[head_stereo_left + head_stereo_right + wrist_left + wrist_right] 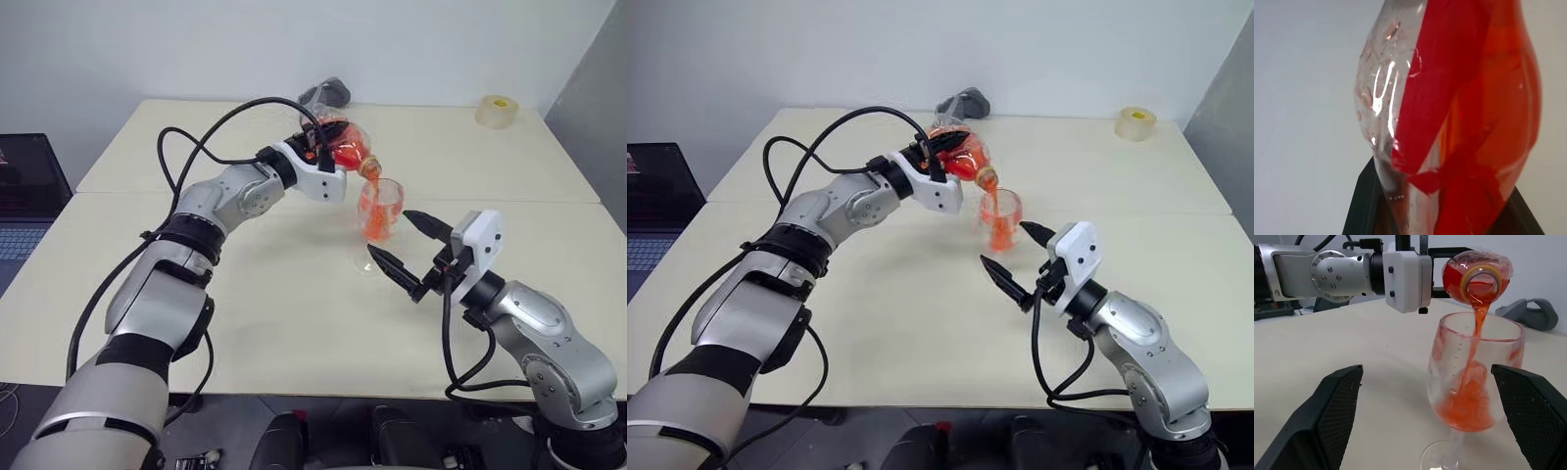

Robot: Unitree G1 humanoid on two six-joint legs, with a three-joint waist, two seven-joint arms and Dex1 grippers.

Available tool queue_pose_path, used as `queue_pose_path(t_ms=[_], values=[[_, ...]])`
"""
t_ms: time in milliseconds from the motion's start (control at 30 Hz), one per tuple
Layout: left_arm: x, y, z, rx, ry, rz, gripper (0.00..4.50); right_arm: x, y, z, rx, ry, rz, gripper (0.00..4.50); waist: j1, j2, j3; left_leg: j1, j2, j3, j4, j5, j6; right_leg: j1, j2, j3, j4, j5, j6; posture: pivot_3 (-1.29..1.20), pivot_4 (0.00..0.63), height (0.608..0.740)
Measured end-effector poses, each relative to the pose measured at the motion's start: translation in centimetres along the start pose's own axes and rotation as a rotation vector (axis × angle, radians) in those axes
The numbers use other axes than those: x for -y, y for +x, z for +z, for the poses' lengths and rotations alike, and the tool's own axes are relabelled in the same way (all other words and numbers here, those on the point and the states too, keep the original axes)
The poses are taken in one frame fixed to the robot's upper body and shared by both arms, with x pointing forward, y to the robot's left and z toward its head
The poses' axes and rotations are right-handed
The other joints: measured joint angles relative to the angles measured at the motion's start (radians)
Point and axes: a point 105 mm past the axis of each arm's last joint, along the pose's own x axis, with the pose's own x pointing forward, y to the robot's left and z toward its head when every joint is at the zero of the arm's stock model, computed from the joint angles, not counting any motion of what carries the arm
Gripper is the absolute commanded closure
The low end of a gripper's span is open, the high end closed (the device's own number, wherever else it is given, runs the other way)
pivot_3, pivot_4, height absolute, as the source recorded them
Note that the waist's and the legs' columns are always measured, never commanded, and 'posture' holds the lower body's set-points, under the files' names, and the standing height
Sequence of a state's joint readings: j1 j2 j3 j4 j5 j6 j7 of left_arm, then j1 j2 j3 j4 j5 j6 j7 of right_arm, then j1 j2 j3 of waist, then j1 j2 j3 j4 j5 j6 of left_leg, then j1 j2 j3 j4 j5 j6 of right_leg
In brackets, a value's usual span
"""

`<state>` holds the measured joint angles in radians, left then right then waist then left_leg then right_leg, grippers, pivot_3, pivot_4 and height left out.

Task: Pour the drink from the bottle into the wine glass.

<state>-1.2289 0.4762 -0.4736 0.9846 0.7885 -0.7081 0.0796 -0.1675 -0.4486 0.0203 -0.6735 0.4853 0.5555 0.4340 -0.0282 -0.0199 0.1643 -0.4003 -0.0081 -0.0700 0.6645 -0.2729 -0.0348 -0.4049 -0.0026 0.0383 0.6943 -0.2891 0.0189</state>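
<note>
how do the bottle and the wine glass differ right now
The bottle is tipped mouth down in the left pincer; the wine glass stands upright on the table, ungripped. The bottle is giving up drink; the glass is filling, still low. Both are clear and hold red liquid.

The bottle (1449, 117) is cut off by the picture edges in the left wrist view, so its neck is not seen there. Below the bottle, the foot of the wine glass (1471, 382) is cut off.
</note>
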Motion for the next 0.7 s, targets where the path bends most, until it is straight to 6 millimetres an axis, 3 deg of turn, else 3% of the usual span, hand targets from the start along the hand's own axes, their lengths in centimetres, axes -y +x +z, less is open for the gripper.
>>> queue_pose_path(t_ms=[700], values=[[-0.30, 0.14, -0.03, 0.010, 0.022, 0.011, 3.49, -0.07, 0.17, -0.05, -0.007, 0.009, 0.003, 0.00, 0.000, 0.000, 0.000, 0.000, 0.000, 0.000, 0.000, 0.000, 0.000, 0.000, 0.000, 0.000, 0.001, 0.000, 0.000, 0.00, 0.150, 0.740]])
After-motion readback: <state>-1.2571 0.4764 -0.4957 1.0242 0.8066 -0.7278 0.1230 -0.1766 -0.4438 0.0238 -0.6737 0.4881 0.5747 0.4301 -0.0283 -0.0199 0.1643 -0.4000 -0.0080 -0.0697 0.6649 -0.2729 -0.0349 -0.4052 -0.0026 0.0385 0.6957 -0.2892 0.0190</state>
